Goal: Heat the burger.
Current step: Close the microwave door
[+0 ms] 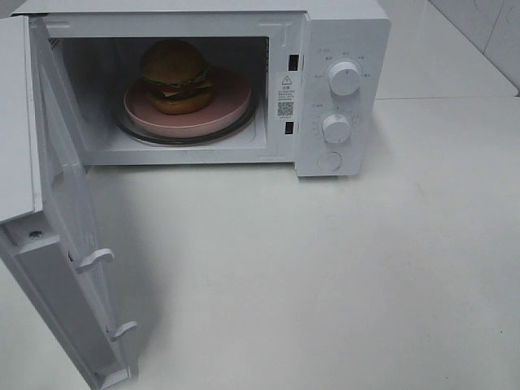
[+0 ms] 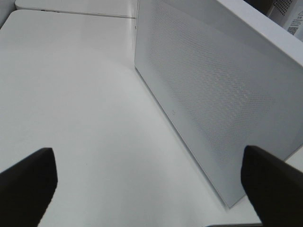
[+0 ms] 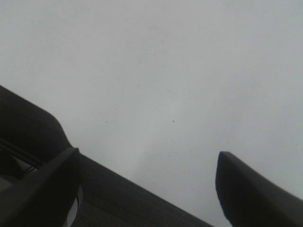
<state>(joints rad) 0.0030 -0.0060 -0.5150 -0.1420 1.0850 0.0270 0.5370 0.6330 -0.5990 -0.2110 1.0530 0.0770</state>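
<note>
White desk (image 1: 341, 268) fills most of the exterior view. White microwave (image 1: 357, 49) sits upper centre, with its door (image 1: 57, 203) swung open at the left edge. In the cavity, a pink plate (image 1: 231, 101) carries the burger (image 1: 175, 73), upright, left of the plate's centre. Left pincer (image 2: 147, 156): fingers wide apart, empty. Right pincer (image 3: 149, 155): fingers apart, empty, over bare desk.

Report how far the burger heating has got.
Done: the burger sits on its plate inside the microwave. In hand: nothing; the left gripper is open beside the door's outer face, and the right gripper is open over the table. Still to do: shut the wide-open door, then set the knobs.
</note>
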